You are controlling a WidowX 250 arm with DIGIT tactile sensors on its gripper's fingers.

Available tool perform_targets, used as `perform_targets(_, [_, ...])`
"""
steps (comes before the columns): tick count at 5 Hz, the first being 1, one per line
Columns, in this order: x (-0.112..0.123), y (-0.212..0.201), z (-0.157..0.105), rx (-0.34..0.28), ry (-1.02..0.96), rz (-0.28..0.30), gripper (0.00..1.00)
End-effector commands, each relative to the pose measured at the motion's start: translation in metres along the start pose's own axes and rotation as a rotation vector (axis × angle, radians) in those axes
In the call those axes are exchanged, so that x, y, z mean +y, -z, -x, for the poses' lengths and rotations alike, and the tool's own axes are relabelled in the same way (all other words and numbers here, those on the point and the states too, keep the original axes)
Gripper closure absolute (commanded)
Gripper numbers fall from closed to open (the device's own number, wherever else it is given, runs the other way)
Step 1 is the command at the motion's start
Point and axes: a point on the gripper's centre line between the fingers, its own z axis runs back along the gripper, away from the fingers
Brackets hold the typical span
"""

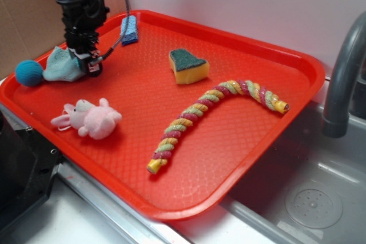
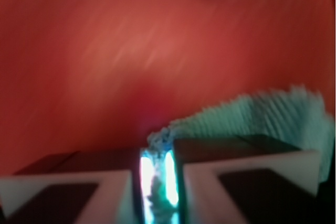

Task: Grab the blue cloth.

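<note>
Gripper (image 1: 86, 61) down on the cloth's (image 1: 60, 66) right edge, far-left of tray (image 1: 240, 158) (jaws shut). Ball (image 1: 28, 73) touches the cloth's left side.

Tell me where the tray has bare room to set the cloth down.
Bare: the tray right of the rope toy, and between the pink plush and the sponge. Crowded: the far-left corner around the blue cloth.
</note>
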Motion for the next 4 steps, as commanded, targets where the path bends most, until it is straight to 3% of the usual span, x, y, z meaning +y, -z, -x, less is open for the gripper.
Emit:
perform_targets(1, [-0.072,-0.106,0.005,-0.039,-0.079,-0.17,1.0])
perform_targets(2, [-0.062,-0.155,0.007,-0.045,-0.12,-0.065,1.0])
perform_targets(3, [-0.054,-0.176,0.01,-0.085,-0.156,-0.047,1.0])
perform_targets(4, [-0.044,-0.175,0.0,-0.054,-0.177,-0.184,1.0])
